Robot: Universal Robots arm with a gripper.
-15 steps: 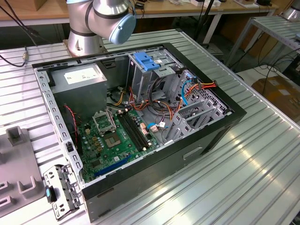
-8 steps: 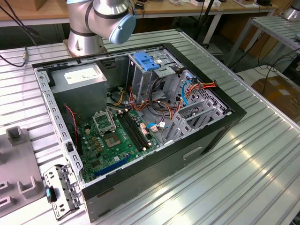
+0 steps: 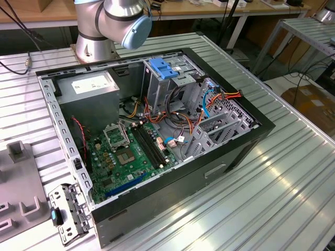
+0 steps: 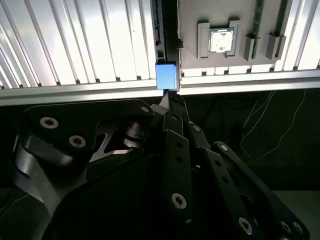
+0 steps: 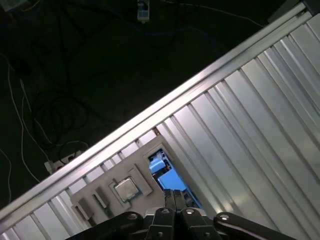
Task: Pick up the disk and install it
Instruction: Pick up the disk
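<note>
Pincer [image 5: 175, 196] hangs above the ribbed aluminium worktop [image 5: 250, 125], close to its rim, and it is clenched. In the first wrist view its two pads [image 5: 169, 198] lie flat against each other with nothing between them.

In both wrist views the pincer lines up with the disk [image 4: 166, 76], which stands on edge down on the worktop, just beside one side of a grey fixture tray [image 4: 190, 15]. The disk shows as a narrow dark strip running parallel to the worktop's ribs, with a bright blue plastic end facing the rim. Whether the pincer touches that blue end cannot be told. A square processor chip [image 4: 220, 40] sits in a recess of the tray. Past the rim lies a dark floor [image 5: 75, 75] with loose cables [image 4: 260, 125].

In the exterior view an open black computer case [image 3: 209, 172] occupies the middle of the worktop, its side panel off. Inside are:
- a green motherboard [image 3: 125, 162];
- a grey power-supply box [image 3: 86, 86] with a white sticker, in the corner nearest the base of the robot arm [image 3: 112, 21];
- a metal drive cage [image 3: 175, 86] topped by a blue latch [image 3: 161, 68];
- orange and blue wiring strung between them.

The tray lies at the exterior view's left edge. A small metal bracket [image 3: 70, 214] lies just beside the case's corner on that side.
</note>
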